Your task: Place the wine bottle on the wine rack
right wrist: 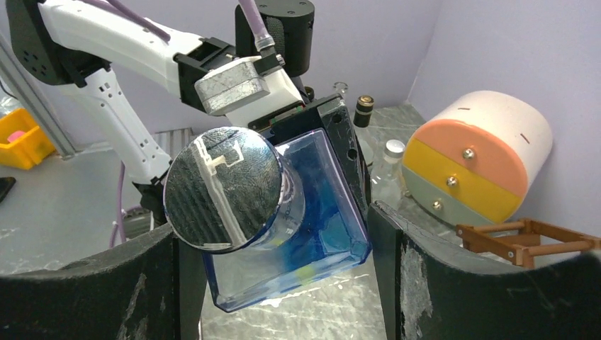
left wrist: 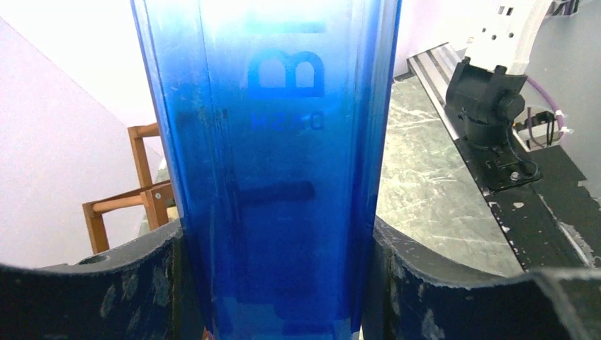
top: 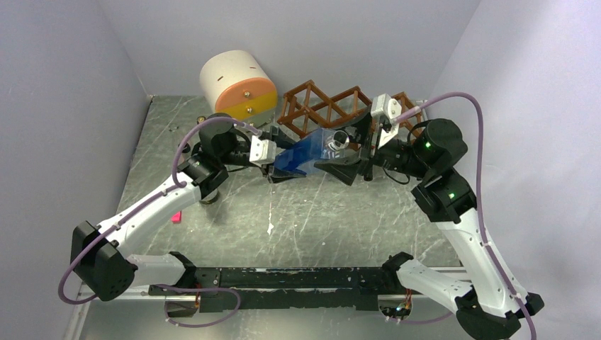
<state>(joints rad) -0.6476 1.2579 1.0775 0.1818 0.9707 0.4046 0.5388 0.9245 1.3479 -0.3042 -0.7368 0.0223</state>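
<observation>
Scene is evenly lit by diffuse overhead light, and only soft shadows are thrown on the table (top: 305, 212). Left wrist view is overexposed at top. Wine bottle (left wrist: 276, 177) is backlit, glowing blue; its lettering is rendered soft.

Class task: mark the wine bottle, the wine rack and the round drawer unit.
wine bottle (top: 301, 153), top view, its blue body.
wine rack (top: 331, 106), top view, its middle wooden slats.
round drawer unit (top: 228, 71), top view, its cream shell.

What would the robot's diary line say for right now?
left gripper: clamped on wine bottle | right gripper: open around its cap | wine bottle: held sideways, in front of wine rack, not yet on it
</observation>
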